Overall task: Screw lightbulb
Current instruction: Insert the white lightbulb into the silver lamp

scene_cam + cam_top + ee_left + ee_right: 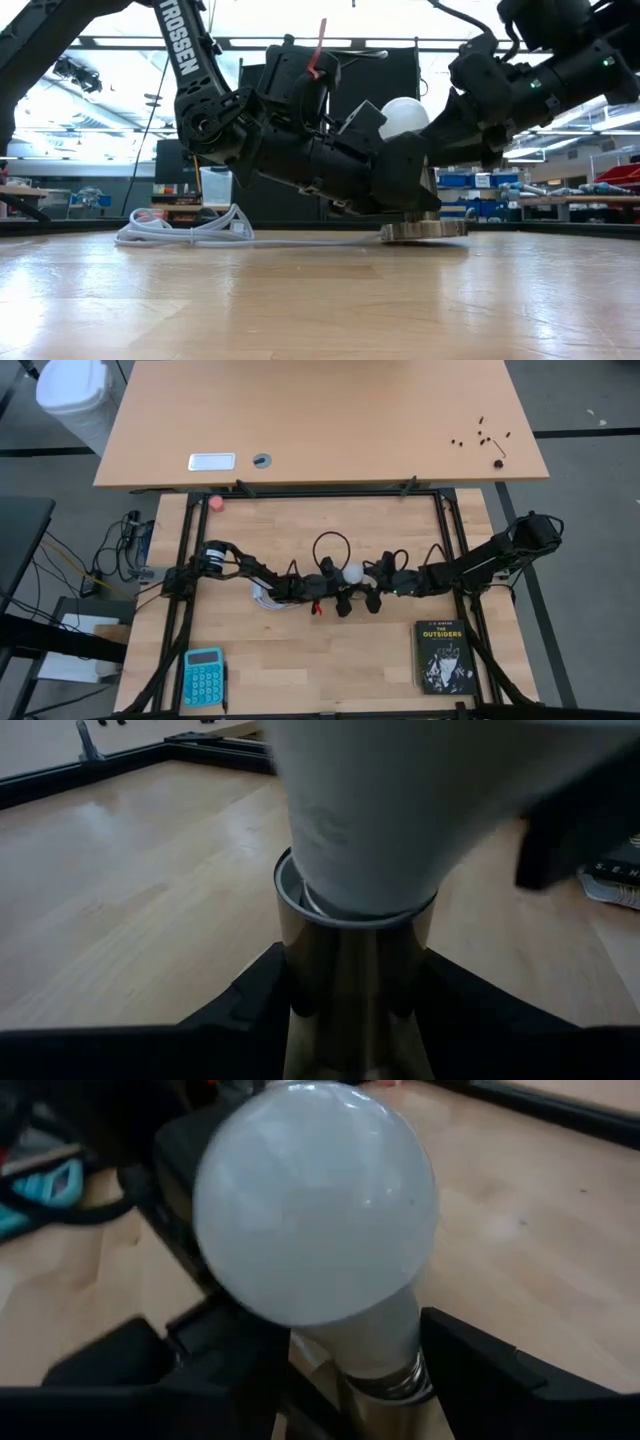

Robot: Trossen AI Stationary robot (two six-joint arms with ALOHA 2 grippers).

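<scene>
on the wooden desk the lightbulb sits in its metal socket, which your left jaws pinch tight. your right jaws are opening around the bulb's neck; it looks light, slick and fragile, so grip gently there.

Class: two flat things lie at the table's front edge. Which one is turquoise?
The calculator, at the front left corner. The other, a book at the front right, is black.

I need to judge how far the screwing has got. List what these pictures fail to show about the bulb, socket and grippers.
- Low view: lightbulb neck and socket top hidden behind the gripper bodies.
- Left wrist view: bulb globe cut off by the frame edge; threads hidden inside the socket.
- Right wrist view: socket hidden below the bulb.
- High view: both grippers too small to read.
</scene>
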